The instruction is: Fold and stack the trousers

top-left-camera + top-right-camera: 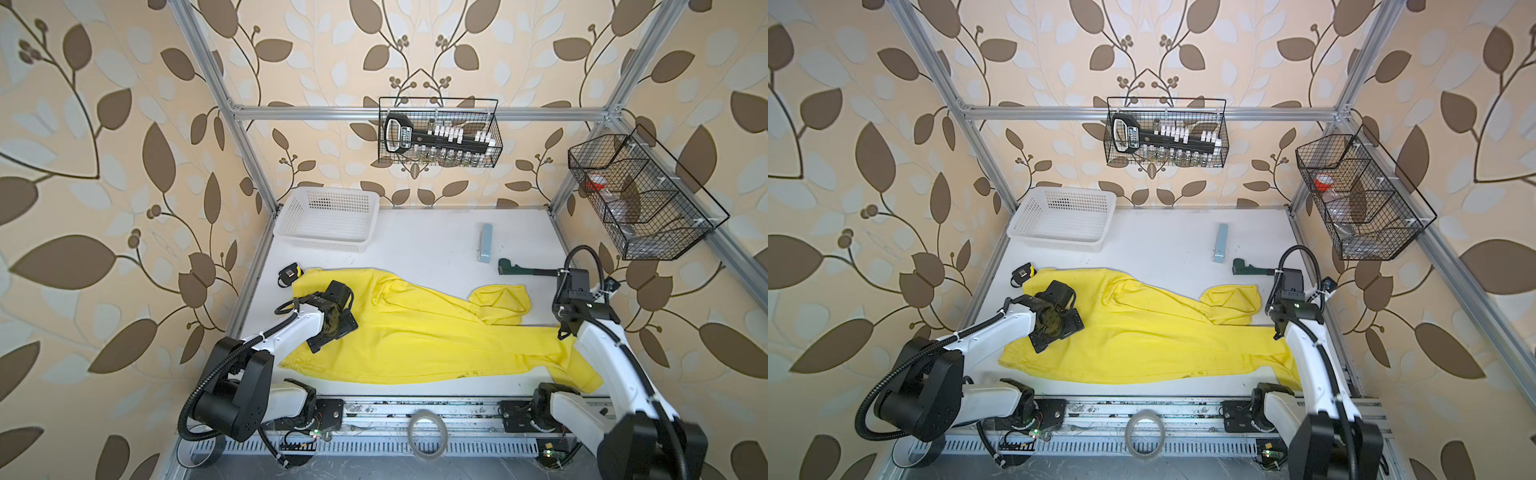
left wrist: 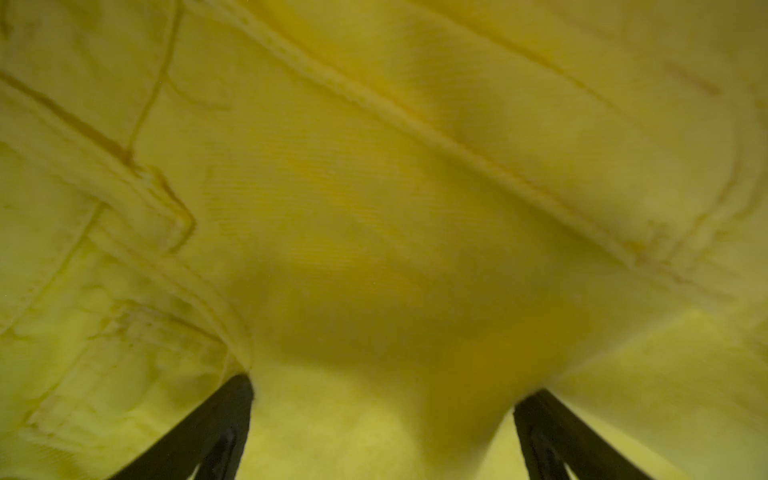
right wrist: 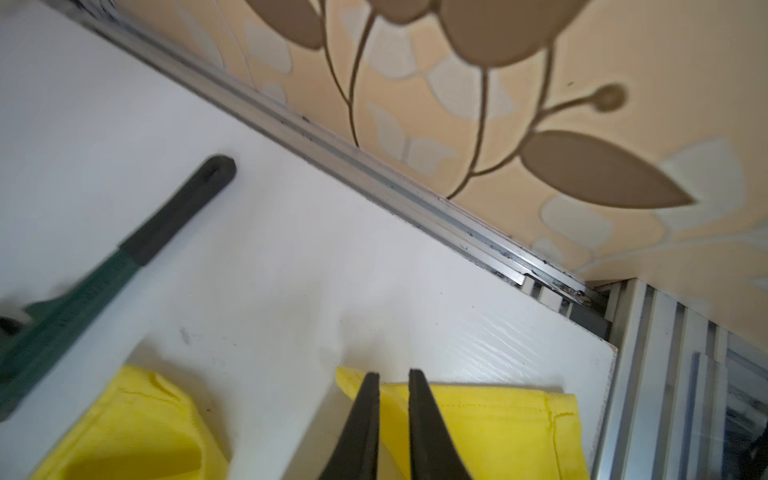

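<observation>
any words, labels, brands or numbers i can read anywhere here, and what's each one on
Nothing here can be read with certainty.
Black tool in the wire basket: white label on its handle, lettering too small to read.
Green wrench: raised marks along its shaft, too blurred to read.
Small black and yellow device by the trousers: any marking is too small to read.
Trousers: no print or tag in view.

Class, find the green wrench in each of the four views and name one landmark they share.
Top view: green wrench right of centre, behind the trousers.
Top view: same spot.
Left wrist: not in it.
Right wrist: beside the trousers' hem.
Shared landmark: the yellow trousers.
</observation>
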Motion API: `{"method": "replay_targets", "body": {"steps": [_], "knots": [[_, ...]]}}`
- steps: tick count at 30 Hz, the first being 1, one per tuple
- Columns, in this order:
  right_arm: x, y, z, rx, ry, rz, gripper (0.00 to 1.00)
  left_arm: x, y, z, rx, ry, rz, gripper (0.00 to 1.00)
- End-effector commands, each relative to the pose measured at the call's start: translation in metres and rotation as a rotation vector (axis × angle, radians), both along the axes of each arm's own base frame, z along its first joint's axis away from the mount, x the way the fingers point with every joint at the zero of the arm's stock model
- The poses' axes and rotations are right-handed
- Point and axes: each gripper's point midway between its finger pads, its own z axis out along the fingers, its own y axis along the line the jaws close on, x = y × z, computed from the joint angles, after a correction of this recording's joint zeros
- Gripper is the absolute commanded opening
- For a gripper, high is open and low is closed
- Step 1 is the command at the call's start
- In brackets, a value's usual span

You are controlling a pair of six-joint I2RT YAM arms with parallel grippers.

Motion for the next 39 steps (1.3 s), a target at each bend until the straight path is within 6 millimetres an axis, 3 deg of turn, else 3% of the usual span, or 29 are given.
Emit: {"method": "replay_targets", "body": {"steps": [1,3,5,7,9,14,17,24,26,28,32,39], "knots": [[0.038,0.008,-0.019,0.078,-0.046,0.099,0.17,0.000,0.011,0.009,0.065,-0.024,0.015,0.99],[0.041,0.011,-0.021,0.093,-0.035,0.106,0.20,0.001,0.013,0.012,0.072,-0.027,0.017,0.99],[0.031,0.009,-0.019,0.092,-0.033,0.074,0.31,0.000,0.017,0.016,0.094,-0.031,0.020,0.99],[0.016,0.001,-0.018,0.097,-0.034,0.033,0.44,-0.001,0.020,0.018,0.111,-0.030,0.020,0.99],[-0.004,-0.010,-0.014,0.093,-0.039,-0.028,0.49,0.000,0.019,0.019,0.108,-0.028,0.014,0.99],[-0.051,-0.033,0.012,-0.017,-0.107,-0.218,0.55,0.006,0.010,0.033,0.072,-0.036,-0.035,0.99],[-0.068,-0.029,-0.005,0.072,-0.108,-0.280,0.55,0.007,0.005,0.043,0.054,-0.050,-0.061,0.99],[-0.061,0.016,-0.065,0.304,-0.057,-0.120,0.57,0.012,-0.001,0.043,0.041,-0.033,-0.104,0.99],[-0.057,0.025,-0.075,0.351,-0.043,-0.094,0.56,0.014,-0.002,0.042,0.040,-0.033,-0.108,0.99],[-0.055,0.028,-0.074,0.353,-0.067,-0.089,0.48,0.014,-0.001,0.042,0.048,-0.034,-0.112,0.99],[-0.048,0.018,-0.052,0.273,-0.109,-0.090,0.02,0.012,0.001,0.040,0.058,-0.022,-0.117,0.99],[-0.042,-0.012,0.013,0.054,-0.198,-0.155,0.00,0.013,-0.001,0.039,0.052,-0.015,-0.132,0.99]]}}
